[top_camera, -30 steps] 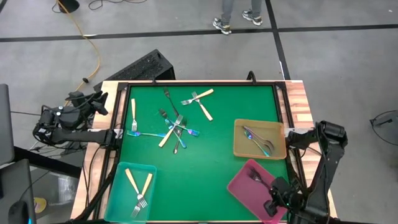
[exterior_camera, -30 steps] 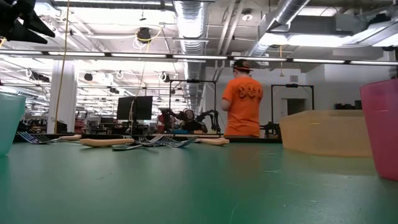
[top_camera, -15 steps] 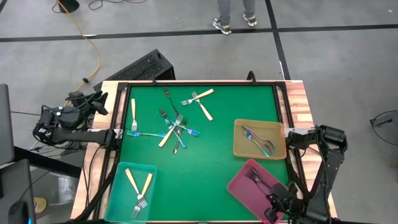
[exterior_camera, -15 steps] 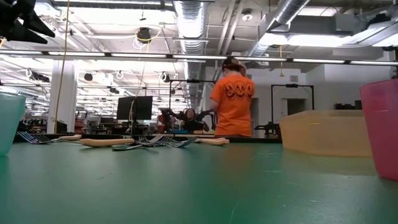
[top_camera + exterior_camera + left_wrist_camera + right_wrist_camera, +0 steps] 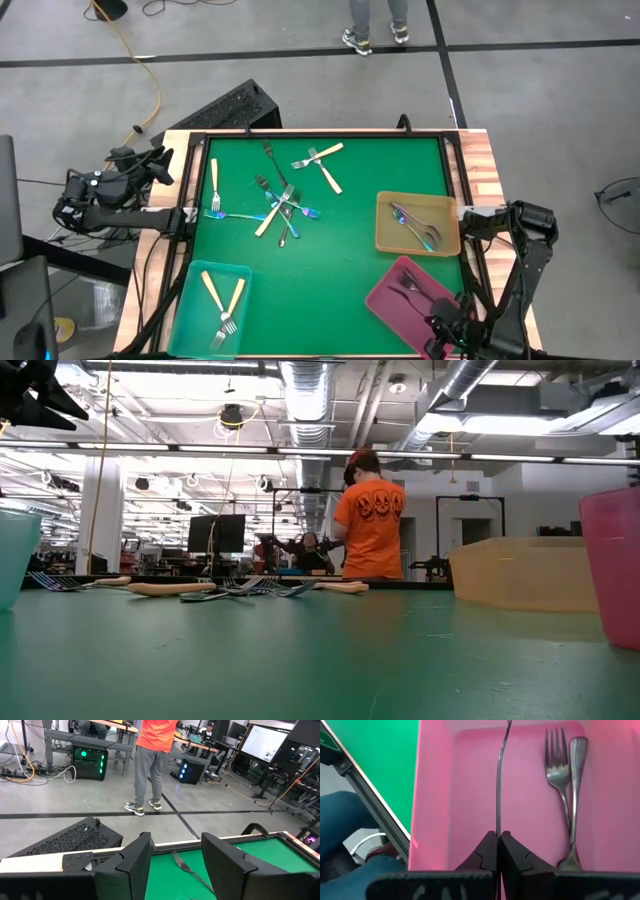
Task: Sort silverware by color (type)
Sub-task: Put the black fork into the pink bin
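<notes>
Right wrist view showed you the right gripper (image 5: 497, 851) pinching a dark fork (image 5: 501, 775) over the pink tray (image 5: 437, 795); the left gripper (image 5: 175, 865) stood spread off the green mat (image 5: 350, 260).

Green table mat (image 5: 340, 260) is framed by a wood-edged table (image 5: 478, 150). Teal tray (image 5: 190, 300) is set at one near corner, pink tray (image 5: 385, 300) at the other, tan tray (image 5: 385, 235) just beyond it. Person in orange shirt (image 5: 370, 525) is seen standing behind the table. Black perforated case (image 5: 235, 105) and yellow cable (image 5: 150, 85) are seen on the floor.
</notes>
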`<control>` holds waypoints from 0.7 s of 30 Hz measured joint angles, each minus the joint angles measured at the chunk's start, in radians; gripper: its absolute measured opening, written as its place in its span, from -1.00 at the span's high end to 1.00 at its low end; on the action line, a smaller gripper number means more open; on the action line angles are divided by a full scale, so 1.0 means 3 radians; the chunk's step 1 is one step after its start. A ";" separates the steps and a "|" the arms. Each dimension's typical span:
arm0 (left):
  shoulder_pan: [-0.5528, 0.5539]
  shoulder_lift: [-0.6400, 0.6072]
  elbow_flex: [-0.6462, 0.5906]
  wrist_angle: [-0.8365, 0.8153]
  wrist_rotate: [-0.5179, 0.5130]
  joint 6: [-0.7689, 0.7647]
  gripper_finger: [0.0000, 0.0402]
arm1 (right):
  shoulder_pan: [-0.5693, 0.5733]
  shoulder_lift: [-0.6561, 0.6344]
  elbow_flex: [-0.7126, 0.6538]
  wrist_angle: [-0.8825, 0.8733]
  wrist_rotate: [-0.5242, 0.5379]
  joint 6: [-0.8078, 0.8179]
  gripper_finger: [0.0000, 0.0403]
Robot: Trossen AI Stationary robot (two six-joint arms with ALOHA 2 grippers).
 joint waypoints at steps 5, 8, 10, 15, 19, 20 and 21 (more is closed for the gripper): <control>0.0001 0.0000 -0.0001 0.0000 0.0000 0.0000 0.21 | -0.0011 -0.0001 -0.0103 0.0154 0.0000 -0.0052 0.87; 0.0001 0.0000 0.0000 0.0000 0.0000 0.0000 0.21 | -0.0011 0.0000 -0.0186 0.0276 -0.0082 -0.0048 0.87; 0.0001 0.0000 -0.0001 0.0000 -0.0001 0.0000 0.21 | -0.0011 0.0000 -0.0191 0.0277 -0.0092 -0.0041 0.87; -0.0001 0.0000 0.0000 0.0000 -0.0001 0.0000 0.21 | -0.0005 -0.0001 -0.0191 0.0259 -0.0091 -0.0037 0.87; 0.0001 0.0000 -0.0001 0.0000 -0.0001 0.0000 0.21 | -0.0005 -0.0001 -0.0191 0.0244 -0.0074 -0.0059 0.87; 0.0001 0.0000 -0.0001 0.0000 -0.0001 0.0000 0.21 | -0.0005 -0.0001 -0.0191 0.0228 -0.0074 -0.0057 0.87; 0.0001 0.0000 -0.0001 0.0000 -0.0001 0.0000 0.21 | -0.0005 -0.0001 -0.0199 0.0235 -0.0075 -0.0059 0.87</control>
